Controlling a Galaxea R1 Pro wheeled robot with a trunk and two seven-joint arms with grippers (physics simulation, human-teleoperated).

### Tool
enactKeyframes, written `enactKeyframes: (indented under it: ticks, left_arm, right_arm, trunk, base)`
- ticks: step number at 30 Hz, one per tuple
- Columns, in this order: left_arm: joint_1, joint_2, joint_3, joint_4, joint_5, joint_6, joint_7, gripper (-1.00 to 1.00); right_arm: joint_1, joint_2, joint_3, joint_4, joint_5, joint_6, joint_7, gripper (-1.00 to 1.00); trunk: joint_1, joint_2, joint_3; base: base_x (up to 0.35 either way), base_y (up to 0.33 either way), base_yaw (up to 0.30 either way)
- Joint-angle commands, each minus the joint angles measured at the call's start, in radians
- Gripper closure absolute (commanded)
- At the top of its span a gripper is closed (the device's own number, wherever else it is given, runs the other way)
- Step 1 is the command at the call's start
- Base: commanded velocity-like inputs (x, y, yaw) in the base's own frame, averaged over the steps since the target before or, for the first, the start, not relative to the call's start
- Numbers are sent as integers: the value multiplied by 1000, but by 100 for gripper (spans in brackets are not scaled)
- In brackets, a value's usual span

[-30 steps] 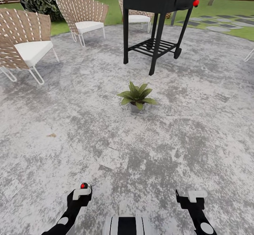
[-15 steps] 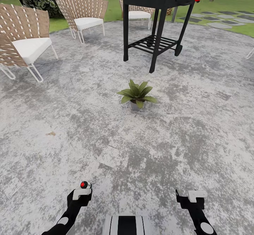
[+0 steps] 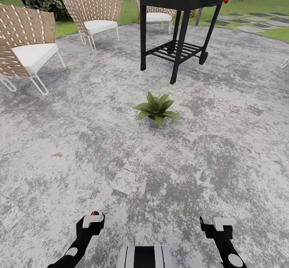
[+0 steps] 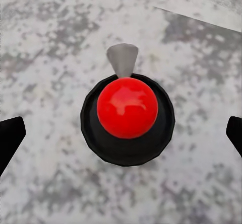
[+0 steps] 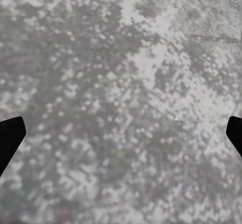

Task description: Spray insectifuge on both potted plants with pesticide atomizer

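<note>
Spraying not begun: leafy green potted plant (image 3: 155,109) ahead, both pincers' jaws spread wide, red-capped black object (image 4: 127,117) between left pincer's (image 4: 121,133) fingertips, ungripped.

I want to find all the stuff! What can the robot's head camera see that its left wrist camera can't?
Head view: a potted plant, the black grill, wicker chairs and lawn. Left wrist view: up close from above, a dark round bottle with a grey nozzle, probably the pesticide atomizer, between the left gripper and its spread fingertips. Both: the mottled grey patio and the bottle's red knob.
</note>
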Motion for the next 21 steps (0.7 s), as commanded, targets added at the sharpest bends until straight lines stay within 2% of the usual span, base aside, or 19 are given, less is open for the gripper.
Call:
enactKeyframes:
  ticks: [1,7,8,21]
  left_arm:
    - [0,0,2,1,-1,-3,1,-100]
    - [0,0,2,1,0,-4,2,-100]
    - [0,0,2,1,0,-5,2,100]
    - [0,0,2,-2,1,-5,2,100]
  right_arm:
    - [0,0,1,1,3,-2,-4,-100]
    - [0,0,1,1,4,-2,-4,-100]
    - [0,0,1,1,5,-2,-4,-100]
    - [0,0,1,2,5,-1,-4,-100]
  trunk:
    - [0,0,-1]
    - [0,0,-1]
    - [0,0,-1]
    - [0,0,-1]
  base:
    - [1,0,0]
    - [0,0,0]
    - [0,0,0]
    - [0,0,0]
